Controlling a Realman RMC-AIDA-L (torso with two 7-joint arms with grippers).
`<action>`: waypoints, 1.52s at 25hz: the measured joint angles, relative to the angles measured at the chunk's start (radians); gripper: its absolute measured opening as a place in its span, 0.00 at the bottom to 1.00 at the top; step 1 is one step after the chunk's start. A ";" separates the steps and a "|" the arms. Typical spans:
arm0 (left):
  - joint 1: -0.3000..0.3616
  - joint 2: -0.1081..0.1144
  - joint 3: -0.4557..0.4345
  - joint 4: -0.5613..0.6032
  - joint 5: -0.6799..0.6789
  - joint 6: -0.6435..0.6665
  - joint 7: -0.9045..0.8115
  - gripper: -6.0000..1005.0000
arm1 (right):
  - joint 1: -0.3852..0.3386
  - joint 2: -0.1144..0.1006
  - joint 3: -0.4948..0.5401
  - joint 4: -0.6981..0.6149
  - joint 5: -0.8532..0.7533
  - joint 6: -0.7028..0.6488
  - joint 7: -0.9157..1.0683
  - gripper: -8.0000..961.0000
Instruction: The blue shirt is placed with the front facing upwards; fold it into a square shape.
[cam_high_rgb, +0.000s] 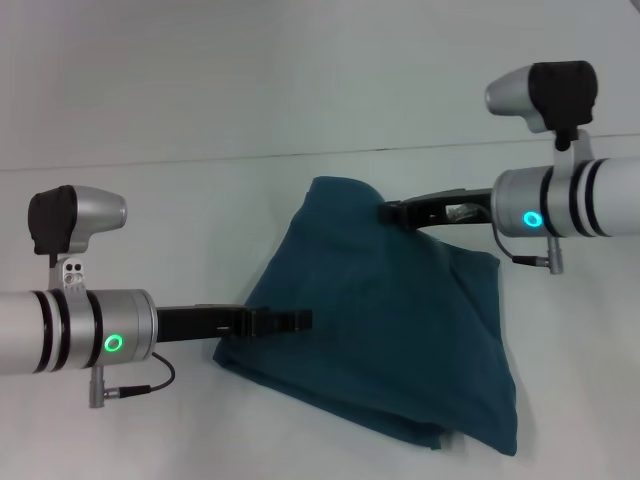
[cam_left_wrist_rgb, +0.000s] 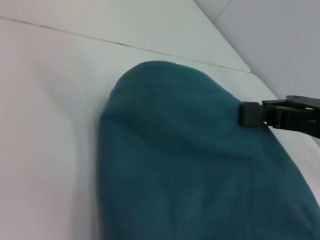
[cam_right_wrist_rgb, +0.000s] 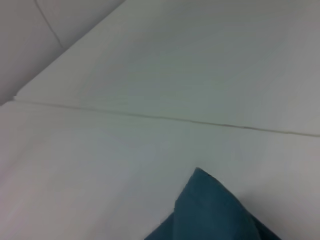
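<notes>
The blue shirt (cam_high_rgb: 400, 320) is a bunched, folded-over teal mass in the middle of the white table, showing plain cloth only. My left gripper (cam_high_rgb: 300, 320) reaches in from the left and is shut on the shirt's left edge. From the right, my right gripper (cam_high_rgb: 390, 212) is shut on the raised far part of the shirt, holding it up in a peak. The shirt's lower right part trails down toward the table's near edge. The left wrist view is mostly filled by the shirt (cam_left_wrist_rgb: 190, 165), with the right gripper (cam_left_wrist_rgb: 246, 114) pinching its far side. A raised corner of the shirt (cam_right_wrist_rgb: 215, 212) shows in the right wrist view.
The white table (cam_high_rgb: 150, 220) carries only the shirt. A thin seam (cam_high_rgb: 200, 160) runs across behind it, with more of the table beyond. Both forearms hang above the table at the left and right sides.
</notes>
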 joint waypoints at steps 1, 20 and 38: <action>0.000 0.000 0.000 -0.001 0.000 -0.001 0.000 0.81 | -0.004 0.000 0.001 -0.003 0.000 0.001 0.001 0.04; 0.000 0.000 -0.001 0.002 -0.005 -0.011 0.000 0.81 | -0.152 -0.009 0.019 -0.103 0.102 0.014 0.020 0.16; 0.000 -0.002 -0.001 0.003 -0.008 -0.010 0.002 0.81 | -0.257 -0.109 0.034 -0.083 0.071 -0.171 0.285 0.59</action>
